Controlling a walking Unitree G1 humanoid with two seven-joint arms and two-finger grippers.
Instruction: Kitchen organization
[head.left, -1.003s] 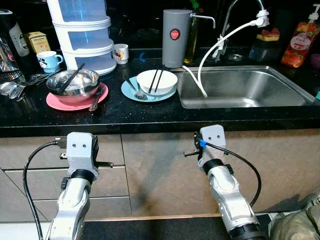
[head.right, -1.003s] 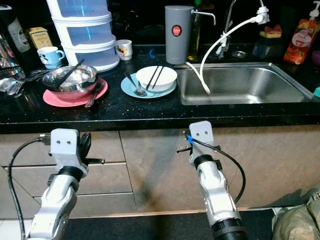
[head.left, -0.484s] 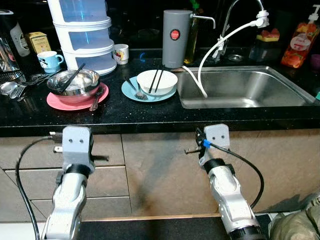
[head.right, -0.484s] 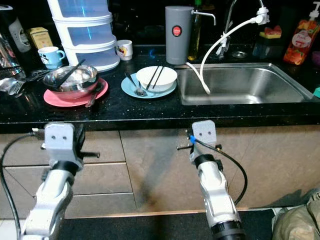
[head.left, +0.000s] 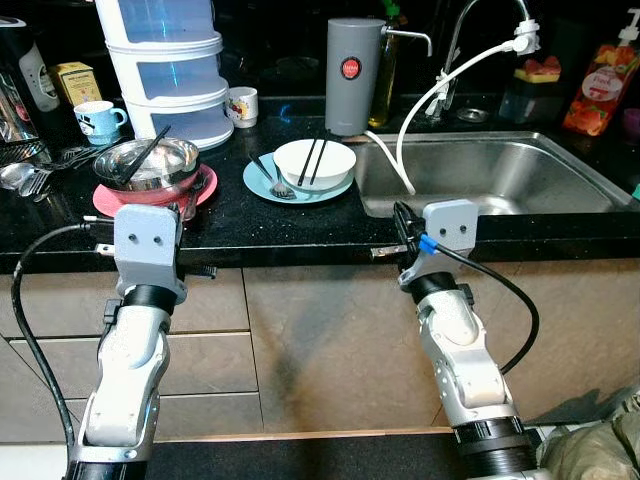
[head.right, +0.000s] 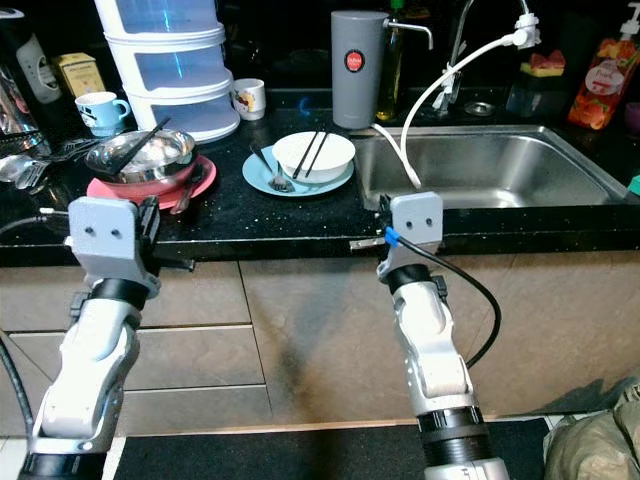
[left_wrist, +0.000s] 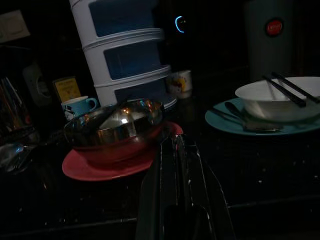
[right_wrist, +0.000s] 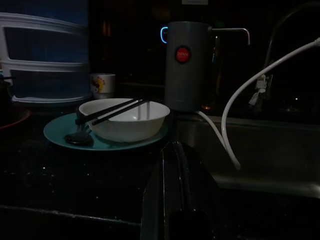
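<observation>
On teal plate (head.left: 262, 182), chopsticks (head.left: 312, 160) across white bowl (head.left: 314, 163)

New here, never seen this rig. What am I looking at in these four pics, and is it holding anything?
It is a two-armed robot at a kitchen counter. The two wide pictures come from a stereo camera on its head, looking down at its two silver arms. The two dark pictures come from cameras on each wrist, looking along that arm's black fingers.

The left claw and right claw are raised to the counter edge, fingers together, holding nothing.

On the counter: a steel bowl with chopsticks on a pink plate, and a white bowl with chopsticks on a blue plate beside a spoon. Behind stand a stacked white container, two mugs and a grey dispenser. The sink lies to the right.
</observation>
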